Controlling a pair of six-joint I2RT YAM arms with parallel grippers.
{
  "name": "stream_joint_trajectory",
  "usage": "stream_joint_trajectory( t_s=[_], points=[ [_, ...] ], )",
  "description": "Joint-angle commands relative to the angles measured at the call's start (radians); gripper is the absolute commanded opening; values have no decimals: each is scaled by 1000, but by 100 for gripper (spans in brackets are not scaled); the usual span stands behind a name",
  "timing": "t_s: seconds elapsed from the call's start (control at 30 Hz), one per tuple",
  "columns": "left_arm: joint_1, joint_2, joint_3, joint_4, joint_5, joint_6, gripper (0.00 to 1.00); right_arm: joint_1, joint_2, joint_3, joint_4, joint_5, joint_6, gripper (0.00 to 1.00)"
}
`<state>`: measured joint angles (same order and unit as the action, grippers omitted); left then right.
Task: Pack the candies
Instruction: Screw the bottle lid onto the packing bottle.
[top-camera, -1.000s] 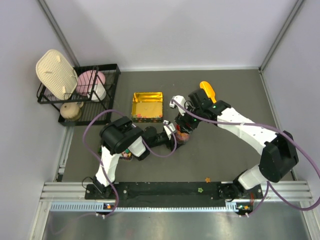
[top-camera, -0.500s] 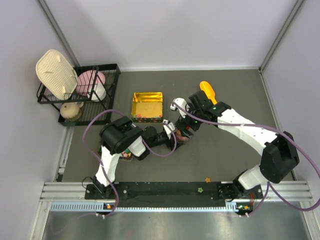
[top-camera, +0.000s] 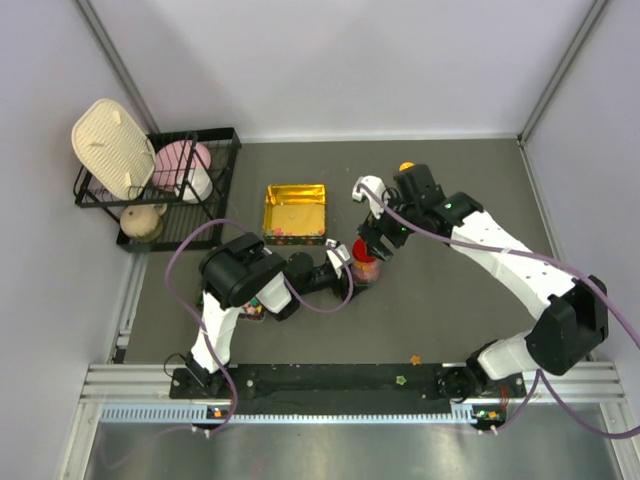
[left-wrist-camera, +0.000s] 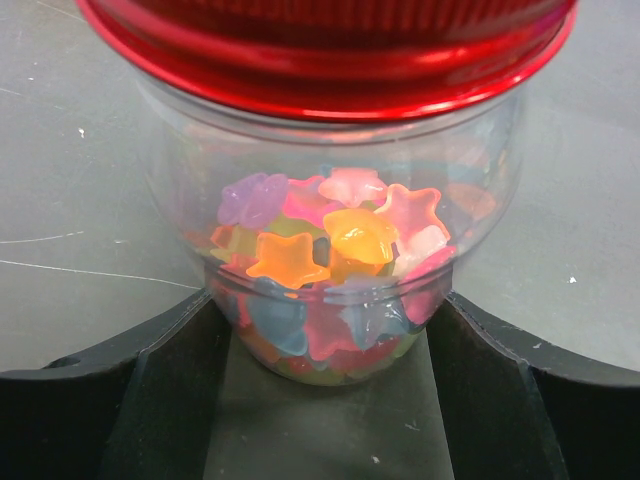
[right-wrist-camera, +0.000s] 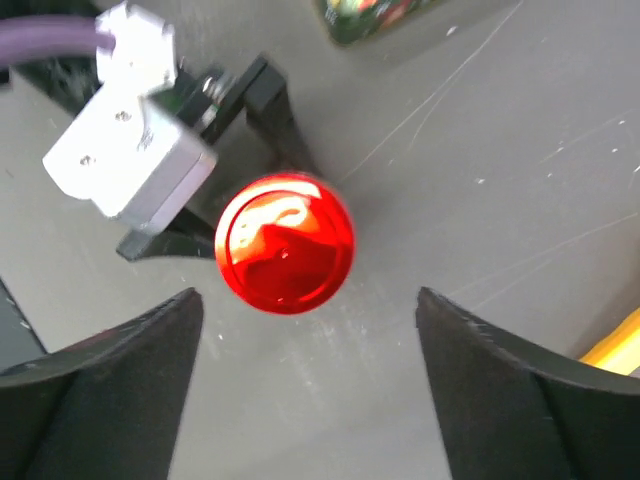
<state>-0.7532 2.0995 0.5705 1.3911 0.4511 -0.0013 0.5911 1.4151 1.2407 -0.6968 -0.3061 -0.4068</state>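
Note:
A clear jar (left-wrist-camera: 330, 230) with a red screw lid (right-wrist-camera: 285, 245) stands upright on the grey table. It is about half full of small star-shaped candies (left-wrist-camera: 350, 235) in orange, pink, purple and yellow. My left gripper (left-wrist-camera: 325, 305) is shut on the jar, one finger pressed against each side of its base. In the top view the jar (top-camera: 366, 262) sits mid-table just past the left gripper (top-camera: 352, 272). My right gripper (right-wrist-camera: 307, 298) hovers open above the lid, touching nothing; from above, the right gripper (top-camera: 380, 240) is just behind the jar.
A gold tray (top-camera: 295, 212) with a few candies along its near edge lies behind the jar. A black dish rack (top-camera: 160, 185) with crockery stands back left. An orange scoop (top-camera: 405, 166) peeks out behind the right arm. Two loose stars (top-camera: 415, 359) lie by the front rail.
My right gripper has opened, let go of the red lid and drawn up and back to the right. The lid stays on the jar. The left arm has not moved.

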Motion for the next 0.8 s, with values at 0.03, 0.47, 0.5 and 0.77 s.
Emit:
stream_joint_trajectory(
  t_s=[0.03, 0.47, 0.5, 0.77],
  points=[
    [2, 21, 5, 307, 12, -29, 34, -53, 80, 118, 3, -148, 43, 69],
    [2, 19, -1, 309, 18, -25, 31, -76, 214, 172, -13, -246, 46, 43],
    [2, 19, -3, 309, 20, -25, 31, -77, 219, 171, -13, -246, 45, 42],
    [2, 17, -3, 309, 17, -26, 31, -91, 200, 132, -18, -249, 40, 18]
  ],
)
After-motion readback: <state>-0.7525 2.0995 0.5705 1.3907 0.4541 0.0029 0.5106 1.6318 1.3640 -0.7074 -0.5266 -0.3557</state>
